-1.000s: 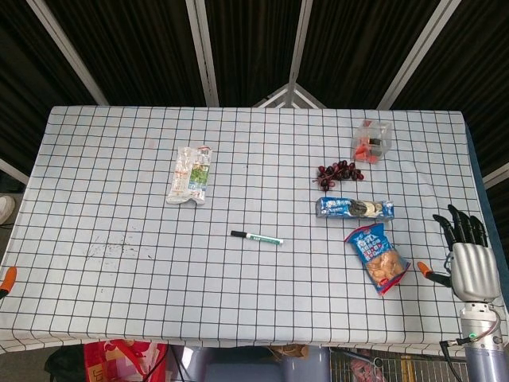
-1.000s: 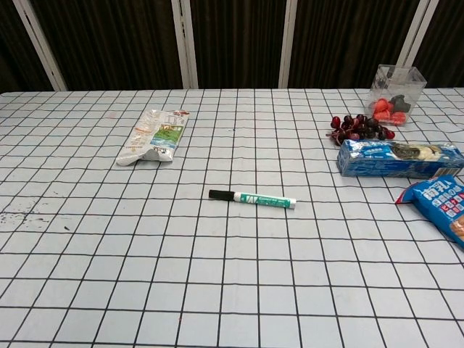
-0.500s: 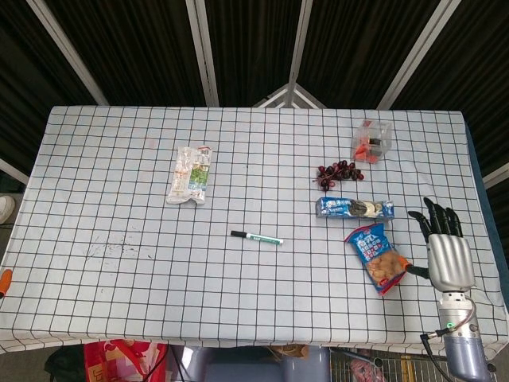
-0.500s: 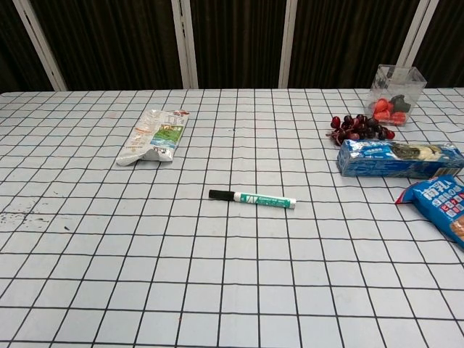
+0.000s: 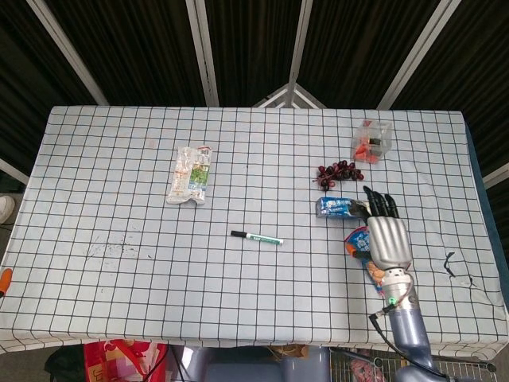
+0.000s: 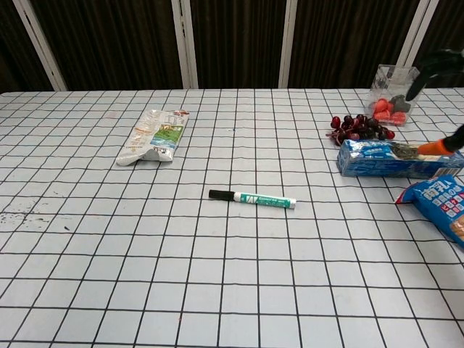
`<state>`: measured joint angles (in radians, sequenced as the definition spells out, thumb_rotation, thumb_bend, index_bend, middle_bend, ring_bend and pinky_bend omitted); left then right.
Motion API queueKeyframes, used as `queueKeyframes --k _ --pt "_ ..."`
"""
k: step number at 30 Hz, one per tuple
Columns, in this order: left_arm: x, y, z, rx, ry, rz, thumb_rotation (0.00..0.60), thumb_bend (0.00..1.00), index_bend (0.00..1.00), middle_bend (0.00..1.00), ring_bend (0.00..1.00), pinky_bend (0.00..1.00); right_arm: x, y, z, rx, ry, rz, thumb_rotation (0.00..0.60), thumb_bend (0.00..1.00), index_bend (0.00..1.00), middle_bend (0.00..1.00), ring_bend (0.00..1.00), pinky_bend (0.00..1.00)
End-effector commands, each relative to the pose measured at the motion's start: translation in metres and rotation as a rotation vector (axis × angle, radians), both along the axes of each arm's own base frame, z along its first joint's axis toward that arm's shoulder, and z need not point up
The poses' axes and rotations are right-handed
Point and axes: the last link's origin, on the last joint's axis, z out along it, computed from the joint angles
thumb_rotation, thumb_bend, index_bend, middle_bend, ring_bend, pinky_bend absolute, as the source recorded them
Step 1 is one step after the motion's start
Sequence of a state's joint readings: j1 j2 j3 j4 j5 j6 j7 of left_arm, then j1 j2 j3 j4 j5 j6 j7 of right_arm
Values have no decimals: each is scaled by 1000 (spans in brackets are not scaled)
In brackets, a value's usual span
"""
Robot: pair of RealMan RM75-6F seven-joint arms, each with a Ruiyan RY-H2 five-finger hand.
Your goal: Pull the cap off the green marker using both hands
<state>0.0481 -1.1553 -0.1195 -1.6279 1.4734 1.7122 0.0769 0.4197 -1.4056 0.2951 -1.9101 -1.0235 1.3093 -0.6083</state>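
Note:
The green marker (image 5: 258, 237) (image 6: 254, 199) lies flat near the middle of the checked tablecloth, with its black cap (image 5: 237, 234) (image 6: 220, 194) at the left end. My right hand (image 5: 386, 235) hovers to the marker's right, over the blue snack bag, fingers spread and holding nothing. In the chest view only its orange-tipped thumb (image 6: 439, 147) and a blurred dark finger show at the right edge. An orange fingertip of my left hand (image 5: 3, 280) peeks in at the far left table edge; the rest of that hand is out of frame.
A white snack packet (image 5: 191, 173) (image 6: 154, 136) lies back left. Right of the marker are dark grapes (image 5: 340, 170) (image 6: 359, 127), a blue cookie pack (image 5: 340, 208) (image 6: 395, 159), a blue snack bag (image 5: 358, 239) (image 6: 438, 206) and a clear plastic box (image 5: 372, 140) (image 6: 395, 88).
My right hand has swung from the table's right edge leftward over the snack bag, nearer the marker, and now enters the chest view. The marker has not moved.

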Motion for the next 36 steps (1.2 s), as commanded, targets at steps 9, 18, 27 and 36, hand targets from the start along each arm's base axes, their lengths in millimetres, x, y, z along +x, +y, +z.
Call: queueKeyframes --k 9,18,27,36 --pt "-28 5 2 -13 6 62 600 422 22 0 0 28 89 -42 -89 189 -15 -8 600 201 398 42 50 0" --pt "-43 13 -2 -30 8 85 600 422 22 0 0 28 112 -49 -135 259 24 -37 600 239 412 42 50 0" --pt "-54 16 -6 -38 13 111 600 422 24 0 0 28 113 -57 -160 264 105 -51 600 287 447 42 49 0" --pt "-62 16 -7 -35 8 128 600 422 32 0 0 28 98 -56 -173 291 110 -90 600 305 477 42 50 0"
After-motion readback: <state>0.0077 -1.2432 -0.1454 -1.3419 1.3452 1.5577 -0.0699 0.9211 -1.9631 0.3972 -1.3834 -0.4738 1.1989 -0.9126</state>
